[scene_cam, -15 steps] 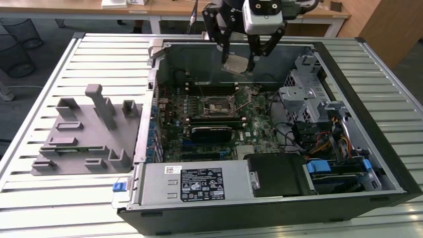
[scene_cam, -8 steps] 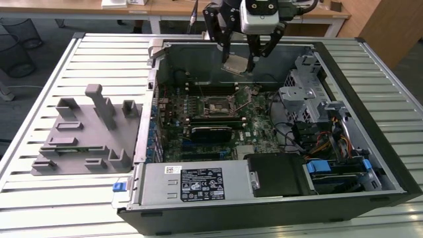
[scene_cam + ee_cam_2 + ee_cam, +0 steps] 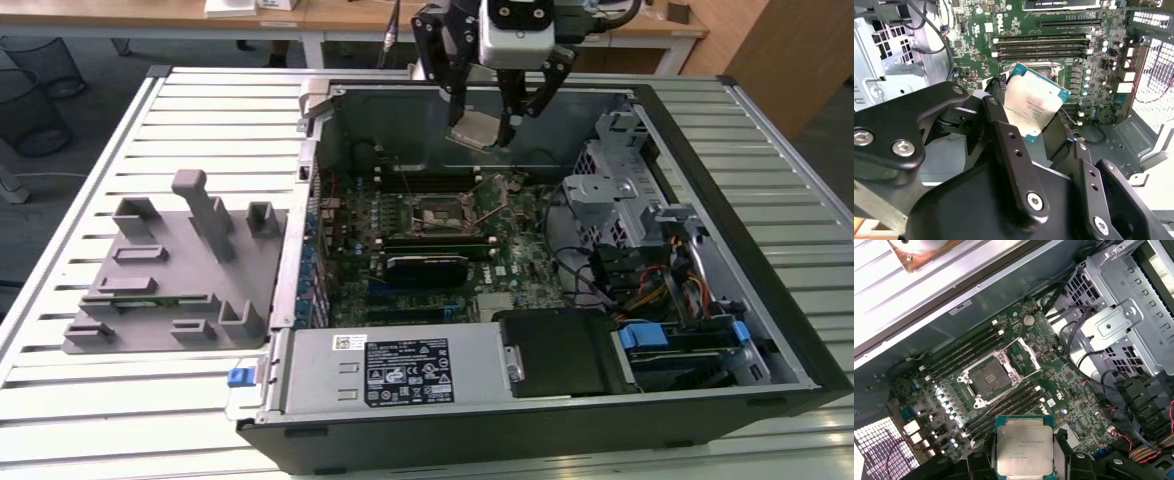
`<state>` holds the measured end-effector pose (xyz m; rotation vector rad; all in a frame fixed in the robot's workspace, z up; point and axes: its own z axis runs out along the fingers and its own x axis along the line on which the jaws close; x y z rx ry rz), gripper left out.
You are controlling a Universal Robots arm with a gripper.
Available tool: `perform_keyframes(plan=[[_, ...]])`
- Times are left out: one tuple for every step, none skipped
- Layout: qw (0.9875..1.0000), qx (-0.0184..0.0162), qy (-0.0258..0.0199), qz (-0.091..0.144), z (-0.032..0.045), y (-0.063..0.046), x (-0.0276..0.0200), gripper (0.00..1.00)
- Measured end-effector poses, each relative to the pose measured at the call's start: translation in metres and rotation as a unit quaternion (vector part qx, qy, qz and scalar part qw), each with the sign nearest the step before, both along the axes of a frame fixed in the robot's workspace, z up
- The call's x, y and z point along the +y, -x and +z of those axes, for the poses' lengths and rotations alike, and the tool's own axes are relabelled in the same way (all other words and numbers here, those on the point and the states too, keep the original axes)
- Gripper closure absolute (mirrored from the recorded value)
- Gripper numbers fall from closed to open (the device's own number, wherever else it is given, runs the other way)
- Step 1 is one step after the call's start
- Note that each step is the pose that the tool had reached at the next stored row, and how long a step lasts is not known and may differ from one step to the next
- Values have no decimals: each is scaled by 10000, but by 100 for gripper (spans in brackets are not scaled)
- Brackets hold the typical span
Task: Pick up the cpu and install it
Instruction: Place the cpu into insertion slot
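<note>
Passing from the grey tray on the worktop at the exterior view's left to the open computer case, finds the gripper closed on the cpu by its edges, tilted, high above the motherboard. Counts as picked up, judging by that. Not yet installed: socket open and empty.

Slatted table with grey tray, open computer case

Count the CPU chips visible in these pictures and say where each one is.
1. The cpu is clamped in the gripper, in the air over the motherboard, apart from the empty socket. Others may be hidden inside the case.
</note>
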<state>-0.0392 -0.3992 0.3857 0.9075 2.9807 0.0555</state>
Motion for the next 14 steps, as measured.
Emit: perform_keyframes(plan=[[10000,0,0,-34,0,0,1,46],[10000,0,0,-71,-1,0,2,46],[9999,0,0,-106,-1,0,3,46],[9999,0,0,-139,-1,0,7,46],[9999,0,0,-164,-2,1,12,46],[9998,0,0,-192,-2,0,18,46],[9998,0,0,-222,-2,0,24,46],[9997,0,0,-253,-3,0,30,46],[9996,0,0,-285,-3,0,36,46],[9995,0,0,-321,-3,0,41,46],[9994,-1,0,-360,-4,0,45,46],[9992,0,0,-406,-4,0,48,46],[9990,-1,0,-454,-5,0,50,46],[9987,-1,0,-503,-6,0,52,46]])
